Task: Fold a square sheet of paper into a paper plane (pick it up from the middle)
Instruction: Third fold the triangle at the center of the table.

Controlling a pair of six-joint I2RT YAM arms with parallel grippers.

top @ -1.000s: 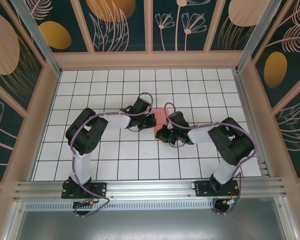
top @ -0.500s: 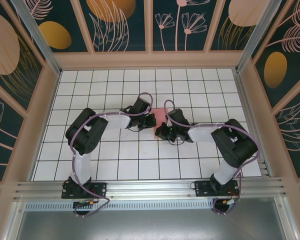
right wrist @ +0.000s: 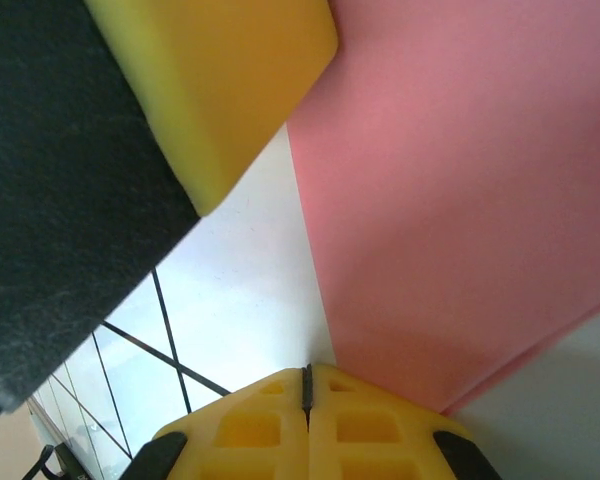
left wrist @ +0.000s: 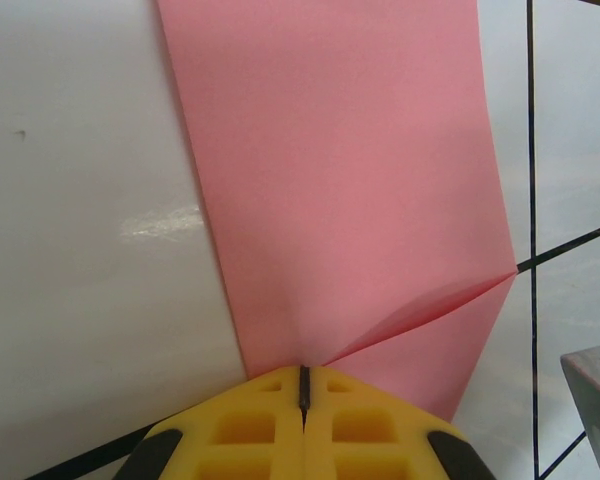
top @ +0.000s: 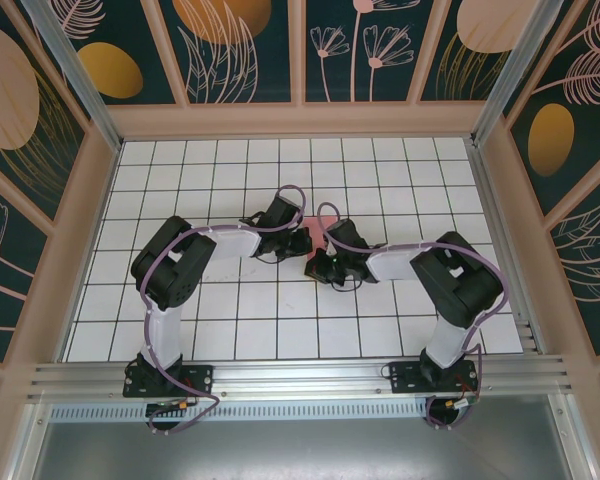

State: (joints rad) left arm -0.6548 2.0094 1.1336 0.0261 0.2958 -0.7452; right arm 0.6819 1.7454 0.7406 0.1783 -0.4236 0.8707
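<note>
Left hand (left wrist: 302,385) and right hand (right wrist: 306,380), each pinched shut on the square sheet of paper (left wrist: 340,180), hold it between them, mid-table (top: 380,170).

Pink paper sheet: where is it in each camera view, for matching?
Top external: thin pink square sheet of paper at picture centre.
Left wrist: upper centre, near edge pinched in the left gripper.
Right wrist: upper right, running down behind the right gripper.
Shared landmark: white table's black grid lines.
</note>
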